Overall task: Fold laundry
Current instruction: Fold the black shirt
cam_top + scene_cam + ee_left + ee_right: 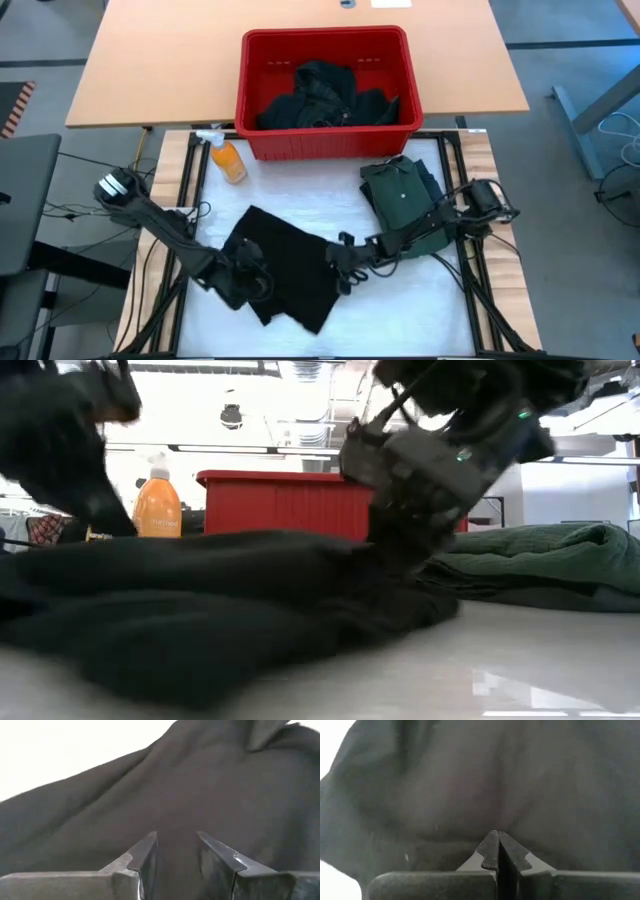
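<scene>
A black garment lies spread on the white table top, bunched into low folds in the low view. My left gripper is at the garment's left edge, its fingers a little apart over the black cloth. My right gripper is shut, and its tips are down at the garment's right edge. A folded green shirt rests flat on the table at the right. More dark laundry sits in the red basket. My left gripper has its two fingers open over the black garment's left edge, coming slanting down from the table's left. The cloth slopes away from the fingers in loose folds. My right gripper's shut fingertips meet the black garment near its right edge, slanting down from the table's right. Whether a layer is caught between them, I cannot tell. The cloth there lies on the table.
An orange spray bottle stands at the far left of the table top, in front of the red basket. Bare white table top lies near the front right. Cables run along both sides of the table frame.
</scene>
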Robot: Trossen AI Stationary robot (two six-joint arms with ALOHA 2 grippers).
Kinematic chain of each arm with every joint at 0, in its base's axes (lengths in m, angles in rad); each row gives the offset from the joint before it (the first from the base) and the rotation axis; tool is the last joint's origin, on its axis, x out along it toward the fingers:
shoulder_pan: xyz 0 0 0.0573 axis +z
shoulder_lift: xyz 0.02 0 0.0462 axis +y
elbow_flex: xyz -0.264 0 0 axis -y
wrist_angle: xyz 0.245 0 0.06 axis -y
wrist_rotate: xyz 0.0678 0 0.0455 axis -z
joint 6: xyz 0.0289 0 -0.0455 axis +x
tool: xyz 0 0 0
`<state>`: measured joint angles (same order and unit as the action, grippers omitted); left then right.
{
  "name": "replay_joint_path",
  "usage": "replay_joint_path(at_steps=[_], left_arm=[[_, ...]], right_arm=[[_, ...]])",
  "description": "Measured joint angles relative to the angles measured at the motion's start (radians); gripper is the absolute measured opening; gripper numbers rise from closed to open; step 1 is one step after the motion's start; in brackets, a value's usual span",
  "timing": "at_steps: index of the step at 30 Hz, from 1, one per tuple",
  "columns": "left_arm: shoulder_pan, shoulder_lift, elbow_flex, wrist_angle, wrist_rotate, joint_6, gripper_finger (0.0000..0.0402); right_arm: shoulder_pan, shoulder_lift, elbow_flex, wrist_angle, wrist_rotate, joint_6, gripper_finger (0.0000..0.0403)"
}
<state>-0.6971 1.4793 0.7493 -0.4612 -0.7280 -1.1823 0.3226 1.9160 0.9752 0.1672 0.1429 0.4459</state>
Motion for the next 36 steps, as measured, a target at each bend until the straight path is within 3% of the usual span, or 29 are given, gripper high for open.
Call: replay_joint_path(at_steps=[6,10,13,18,22,25,27,31,36], left_arm=[[0.099,0.166,-0.004,0.035,0.095,0.046,0.0121],[0.153,0.186,0.000,0.046,0.128,0.096,0.0121],[0.170,0.159,0.008,0.026,0.126,0.144,0.0121],[0.167,0.063,0.041,0.027,0.029,0.228,0.0121],[0.168,0.004,0.040,0.016,0.000,0.246,0.0121],[0.191,-0.009,0.040,0.040,-0.087,0.251,0.0121],[0.237,0.002,0.036,0.109,-0.085,0.298,0.0121],[0.377,0.067,0.033,0.259,0.032,0.451,0.0121],[0.541,0.113,0.038,0.252,0.109,0.479,0.0121]], right_arm=[[0.119,-0.019,-0.002,-0.003,-0.022,0.013,0.0030],[0.179,-0.076,-0.003,-0.030,-0.013,-0.043,0.0028],[0.200,-0.125,-0.003,-0.073,0.063,-0.060,0.0026],[0.196,-0.163,-0.003,-0.162,0.280,-0.040,0.0028],[0.168,-0.124,-0.002,-0.172,0.296,-0.001,0.0030],[0.156,-0.074,-0.003,-0.174,0.286,0.037,0.0028],[0.160,-0.047,-0.003,-0.168,0.282,0.057,0.0027],[0.180,-0.031,-0.002,-0.159,0.283,0.087,0.0028],[0.200,-0.031,-0.002,-0.160,0.290,0.105,0.0028]])
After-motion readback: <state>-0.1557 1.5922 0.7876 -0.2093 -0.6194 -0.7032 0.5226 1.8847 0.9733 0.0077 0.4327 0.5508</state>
